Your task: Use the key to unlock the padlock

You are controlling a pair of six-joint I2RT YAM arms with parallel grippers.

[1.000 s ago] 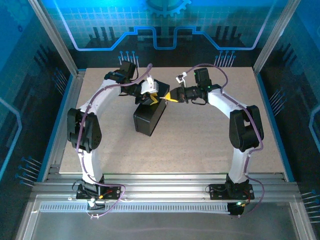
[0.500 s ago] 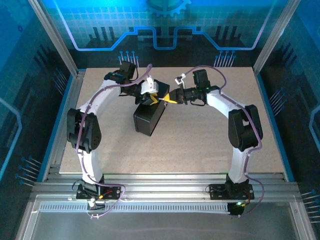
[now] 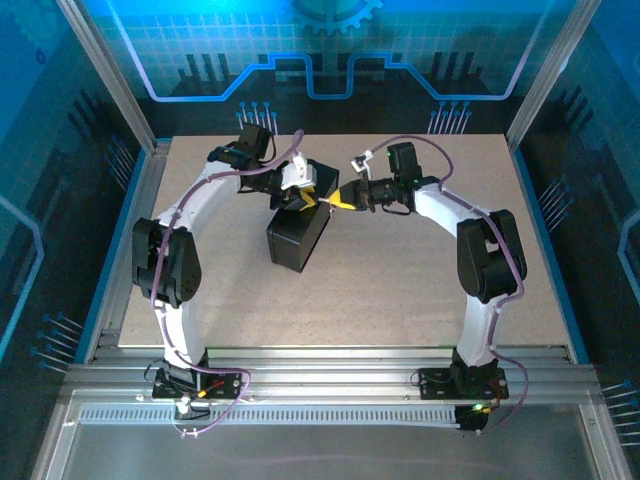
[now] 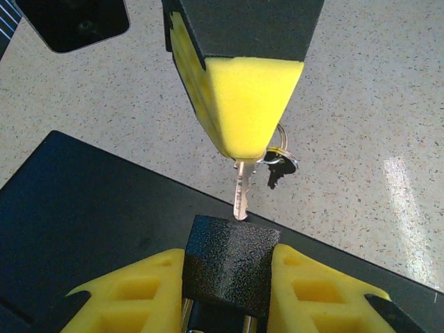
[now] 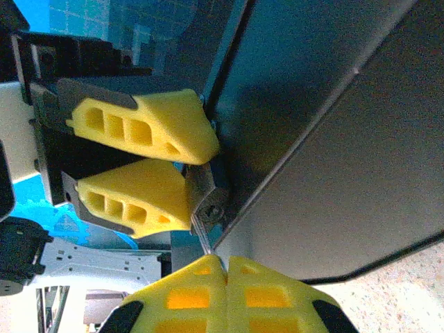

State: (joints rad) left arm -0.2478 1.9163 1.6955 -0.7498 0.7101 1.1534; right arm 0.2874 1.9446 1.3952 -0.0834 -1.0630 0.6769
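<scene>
Right end effector (image 4: 243, 128) is clamped tight, yellow pads (image 5: 187, 295) pressed flat together, and it's pinching the key (image 4: 241, 194) by the head. In the left wrist view the silvery blade hangs straight down the middle of the frame. Its long axis is vertical and its tip sits right at the top edge of the padlock (image 4: 232, 253). Whether the tip is in the keyway, I can't tell. A key ring (image 4: 279, 154) with a small dark piece dangles just right of the blade.

Left end effector (image 3: 303, 196) is closed on the padlock's black body, one yellow pad on each side, at the bottom centre of the left wrist view. From the right wrist camera the blade slants up and left from the shut pads to the padlock's end face, left of centre.

All of it hovers over about the middle of the black box (image 3: 298, 238), just above centre in the top view. There the left arm rises from its base at lower left and bends right. The right arm mirrors it from lower right, forearm reaching left across the speckled surface (image 3: 400, 290), and the two tips meet nose to nose.
</scene>
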